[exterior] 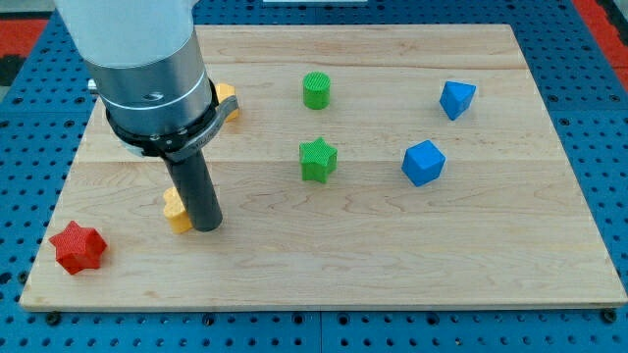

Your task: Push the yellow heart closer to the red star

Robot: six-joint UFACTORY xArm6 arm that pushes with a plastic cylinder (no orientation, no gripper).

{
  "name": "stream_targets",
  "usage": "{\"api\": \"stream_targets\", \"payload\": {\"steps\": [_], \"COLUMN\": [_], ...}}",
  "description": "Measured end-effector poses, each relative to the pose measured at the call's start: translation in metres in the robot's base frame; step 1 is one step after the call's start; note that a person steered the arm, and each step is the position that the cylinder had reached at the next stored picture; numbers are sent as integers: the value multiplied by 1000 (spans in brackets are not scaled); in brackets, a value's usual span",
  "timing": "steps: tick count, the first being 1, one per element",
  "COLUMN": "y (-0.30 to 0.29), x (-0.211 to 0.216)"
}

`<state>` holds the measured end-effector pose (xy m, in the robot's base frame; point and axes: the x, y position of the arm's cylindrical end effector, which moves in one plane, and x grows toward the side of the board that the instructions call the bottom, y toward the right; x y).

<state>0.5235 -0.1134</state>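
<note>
The red star [78, 247] lies near the board's bottom left corner. A yellow block [176, 211], partly hidden by the rod so its shape is unclear, lies to the star's right and a little higher. My tip [206, 226] rests on the board right against that yellow block's right side. A second yellow block [228, 100] shows only as a small piece behind the arm's round body, at the upper left.
A green cylinder [317, 90] and a green star [317, 159] stand at the board's middle. Two blue blocks [456, 98] [423, 163] lie to the right. The wooden board [392, 255] sits on a blue perforated table.
</note>
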Motion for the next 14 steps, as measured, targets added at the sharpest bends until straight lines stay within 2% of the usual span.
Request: {"api": "stream_targets", "payload": {"steps": [1,2,3,4,5,6,7,8,9,10,11,13,14], "y": [14,-11,-55,-58,-57,-22,24,14,-30,-52,-42,-69,-54], "x": [-43,-60,-31,-3,-21,-38,-31,-1,22,27,27,27,13]}}
